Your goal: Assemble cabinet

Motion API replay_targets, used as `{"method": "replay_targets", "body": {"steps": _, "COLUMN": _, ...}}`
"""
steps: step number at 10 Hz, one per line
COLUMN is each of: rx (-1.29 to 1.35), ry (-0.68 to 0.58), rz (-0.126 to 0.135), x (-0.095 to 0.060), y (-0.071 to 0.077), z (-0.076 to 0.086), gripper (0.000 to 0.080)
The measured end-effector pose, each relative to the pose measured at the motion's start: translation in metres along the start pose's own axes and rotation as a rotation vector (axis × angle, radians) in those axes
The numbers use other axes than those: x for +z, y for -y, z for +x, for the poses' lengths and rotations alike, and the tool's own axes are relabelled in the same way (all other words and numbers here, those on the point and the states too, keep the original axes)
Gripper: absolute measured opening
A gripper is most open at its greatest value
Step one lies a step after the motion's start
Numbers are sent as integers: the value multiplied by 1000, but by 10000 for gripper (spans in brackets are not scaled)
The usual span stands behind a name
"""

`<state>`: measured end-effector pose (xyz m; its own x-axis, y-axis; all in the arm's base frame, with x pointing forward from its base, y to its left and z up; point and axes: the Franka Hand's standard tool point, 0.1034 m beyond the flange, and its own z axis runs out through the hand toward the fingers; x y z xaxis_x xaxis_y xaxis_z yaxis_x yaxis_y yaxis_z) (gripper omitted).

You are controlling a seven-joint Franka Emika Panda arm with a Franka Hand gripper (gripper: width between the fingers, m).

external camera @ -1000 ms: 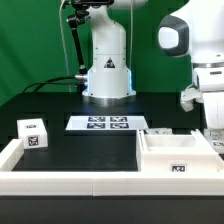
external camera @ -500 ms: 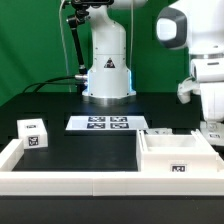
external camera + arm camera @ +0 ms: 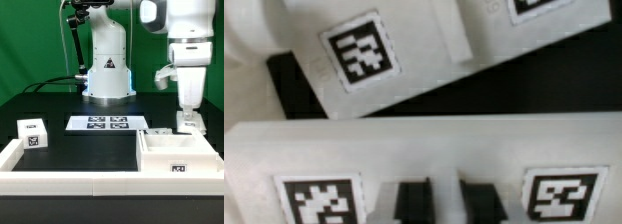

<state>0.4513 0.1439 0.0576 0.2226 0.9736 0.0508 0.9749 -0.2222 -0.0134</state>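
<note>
The cabinet frame (image 3: pixel 176 168), a white open box with a tag on its front wall, sits at the exterior view's right. My gripper (image 3: pixel 188 122) hangs just behind its back wall. In the wrist view my gripper (image 3: pixel 441 202) has its two dark fingertips (image 3: pixel 409 203) close together on a white tagged panel (image 3: pixel 438 150), with a tag on either side of them. A second white tagged part (image 3: pixel 420 50) lies tilted beyond it. A small white drawer box (image 3: pixel 32 133) stands alone at the exterior view's left.
The marker board (image 3: pixel 108 124) lies in front of the arm's white base (image 3: pixel 107 75). A low white border rail (image 3: pixel 70 183) runs along the front and left. A small white piece (image 3: pixel 160 130) lies behind the frame.
My arm has swung toward the exterior view's left, from the right edge to behind the cabinet frame, and the white panel came with it. The drawer box and frame have not moved.
</note>
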Motion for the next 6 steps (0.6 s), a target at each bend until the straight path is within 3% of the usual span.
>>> {"method": "replay_targets", "body": {"steps": 4, "rx": 4, "ry": 0, "rz": 1, "x": 1, "y": 0, "z": 0, "gripper": 68}}
{"method": "replay_targets", "body": {"steps": 6, "rx": -70, "ry": -3, "rz": -4, "x": 1, "y": -7, "z": -14, "gripper": 68}}
